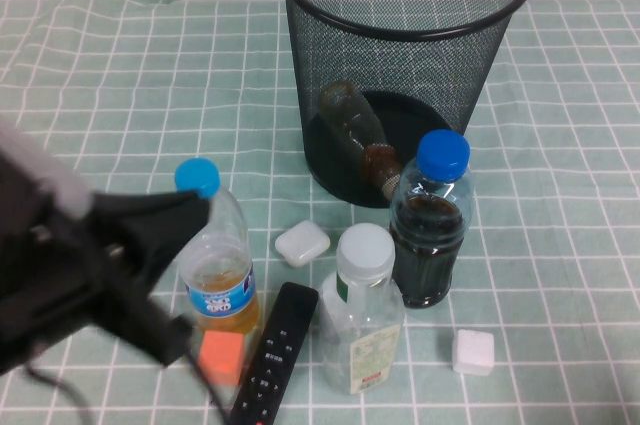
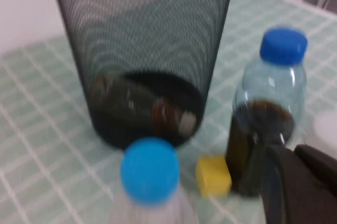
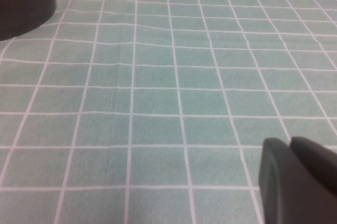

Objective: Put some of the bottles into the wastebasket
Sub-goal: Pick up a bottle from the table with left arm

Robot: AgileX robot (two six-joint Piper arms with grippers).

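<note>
While the left gripper [image 1: 190, 245] sits at the near left of the table with its fingers closed together beside the orange-liquid bottle [image 1: 215, 265], no finger can be seen pressing that bottle.

Wastebasket [image 1: 400, 65]: black wire mesh, upright at the far centre of the green checked cloth [image 1: 560, 125].
Brownish bottle [image 1: 360, 135]: lying on its side on the wastebasket floor, beige cap toward the near wall.
White-capped bottle [image 1: 362, 310]: upright outside the bin, near centre, pale label facing the camera.
Dark-liquid bottle [image 1: 430, 220]: blue cap, upright, just beside the white-capped bottle and just in front of the bin.
Orange-liquid bottle: blue cap, blue label, upright.
Black remote [image 1: 272, 355], white case [image 1: 302, 243], orange block [image 1: 220, 353], white cube [image 1: 472, 351]: lying near the bottles.
Right gripper [image 3: 295, 182]: over bare cloth, away from the bin; it is closed.
</note>
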